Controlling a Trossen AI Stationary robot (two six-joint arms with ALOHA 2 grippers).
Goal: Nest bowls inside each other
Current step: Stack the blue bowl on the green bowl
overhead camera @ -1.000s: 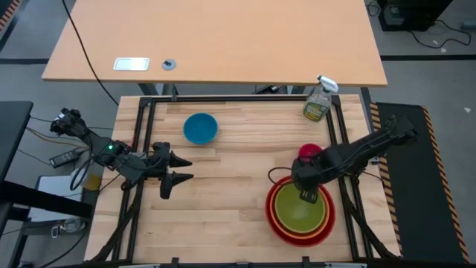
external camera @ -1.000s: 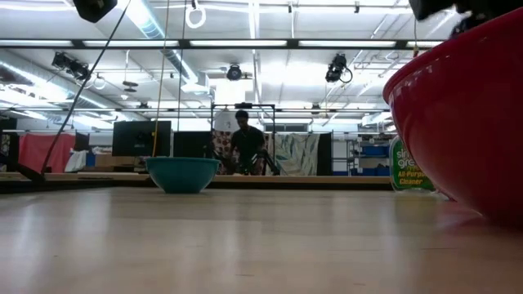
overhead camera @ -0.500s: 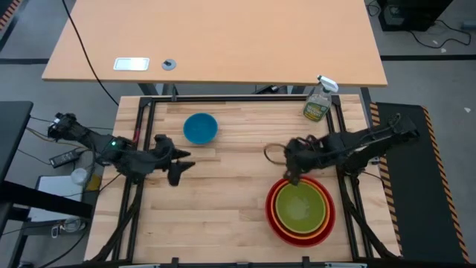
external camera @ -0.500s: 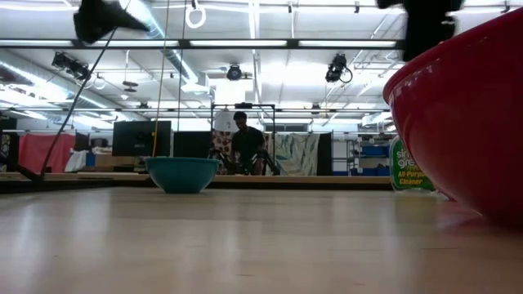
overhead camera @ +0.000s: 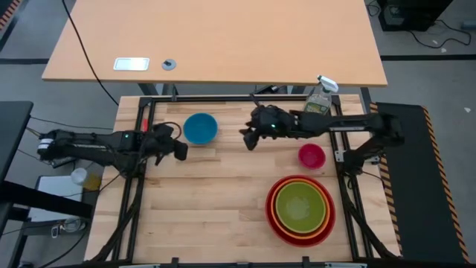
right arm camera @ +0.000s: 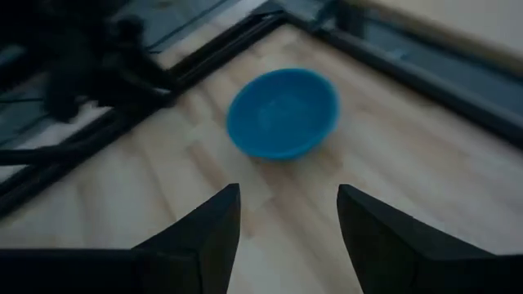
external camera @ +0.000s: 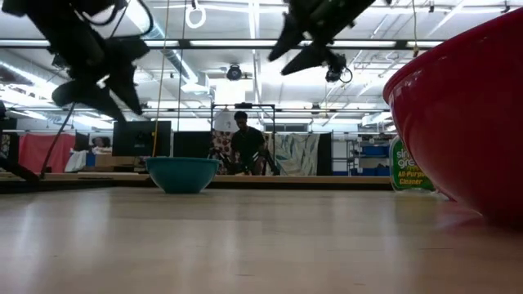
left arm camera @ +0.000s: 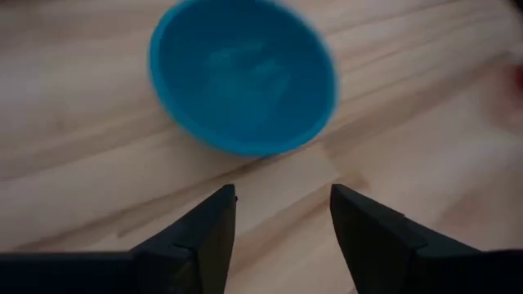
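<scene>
The blue bowl stands on its base near the table's far edge, also seen in the left wrist view and the right wrist view. My left gripper hovers open just left and near of it. My right gripper hangs open in the air to the bowl's right, pointing at it. The small pink bowl stands alone at the right. The lime green bowl sits inside the orange bowl, which sits inside the red bowl.
A clear spray bottle stands at the table's far right corner. Black frame rails run along the table's far edge and sides. Bare wood lies in the middle and at the near left. A person is in the room far behind.
My right gripper has swung from above the nested bowls toward the far edge and left, tipping up from pointing down, to beside the blue bowl; the pink bowl shows again. My left gripper has swung toward the far edge and sunk toward the blue bowl.
</scene>
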